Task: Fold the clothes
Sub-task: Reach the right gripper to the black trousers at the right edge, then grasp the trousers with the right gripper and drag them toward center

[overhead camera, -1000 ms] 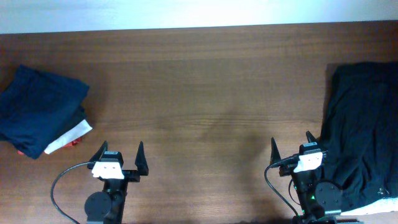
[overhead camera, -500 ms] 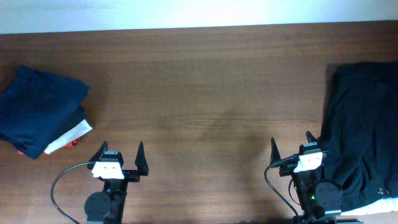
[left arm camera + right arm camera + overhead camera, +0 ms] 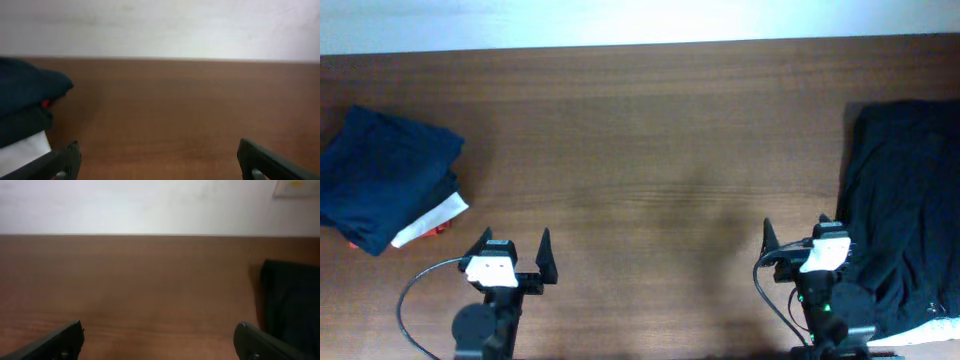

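A pile of crumpled black clothes [image 3: 905,215] lies at the table's right edge; its near edge shows in the right wrist view [image 3: 292,300]. A folded stack with a navy garment on top [image 3: 385,185] sits at the far left, over a white piece and a bit of red; it shows in the left wrist view [image 3: 25,107]. My left gripper [image 3: 512,250] is open and empty near the front edge [image 3: 157,157]. My right gripper [image 3: 798,235] is open and empty, just left of the black pile [image 3: 160,340].
The brown wooden table [image 3: 650,150] stretches between the two clothes piles. A white wall runs behind its far edge [image 3: 160,25]. Black cables loop beside both arm bases at the front.
My right arm has turned slightly, almost in place. The left arm and both clothes piles have not moved.
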Robot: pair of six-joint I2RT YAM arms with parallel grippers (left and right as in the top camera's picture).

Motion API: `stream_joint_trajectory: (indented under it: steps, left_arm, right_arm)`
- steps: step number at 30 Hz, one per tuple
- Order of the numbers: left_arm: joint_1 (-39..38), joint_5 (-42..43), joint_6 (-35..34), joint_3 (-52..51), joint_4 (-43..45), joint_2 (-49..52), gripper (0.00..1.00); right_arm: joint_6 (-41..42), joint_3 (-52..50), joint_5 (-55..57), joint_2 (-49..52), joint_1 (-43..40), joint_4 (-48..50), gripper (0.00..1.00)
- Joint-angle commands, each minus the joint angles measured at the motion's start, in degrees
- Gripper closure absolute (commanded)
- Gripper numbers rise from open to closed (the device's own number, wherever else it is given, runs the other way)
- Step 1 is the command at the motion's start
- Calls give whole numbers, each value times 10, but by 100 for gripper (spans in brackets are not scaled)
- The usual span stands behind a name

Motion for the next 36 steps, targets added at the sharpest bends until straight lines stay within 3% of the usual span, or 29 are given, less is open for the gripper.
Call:
stream_joint_trajectory:
  steps: [1,6,12,15,20,21,28,30,31,33,34,36]
  left_arm:
    - [3,-3,1,79,-18,88,1]
    - [3,14,8,196,-32,263,1]
    - [3,31,8,332,-146,425,1]
    - [3,31,8,349,-157,441,1]
    - [3,31,7,349,-157,441,1]
    - [3,31,7,349,-157,441,1]
    - [3,31,7,349,-157,441,1]
    - [3,31,7,349,-157,441,1]
    - [3,31,7,349,-157,441,1]
    - [3,31,7,349,-157,441,1]
    - [3,31,7,349,-157,441,1]
    - [3,31,7,349,-157,441,1]
  right_arm:
    - [10,82,16,94,3,-30,1]
    - [10,251,11,291,2,-198,1]
    - [11,391,-12,488,0,-322,1]
    - [138,391,87,534,-65,-356,1]
    - [160,391,79,629,-261,-332,2]
    - [160,391,75,658,-282,-332,10]
    - [160,391,16,828,-294,-251,18]
    - [160,391,12,859,-294,-232,27]
    - [160,391,12,868,-294,-230,40]
    - [160,391,8,874,-294,-231,95]
    - [160,392,-21,871,-294,-231,96]
    - [80,418,-265,859,-290,-249,96]
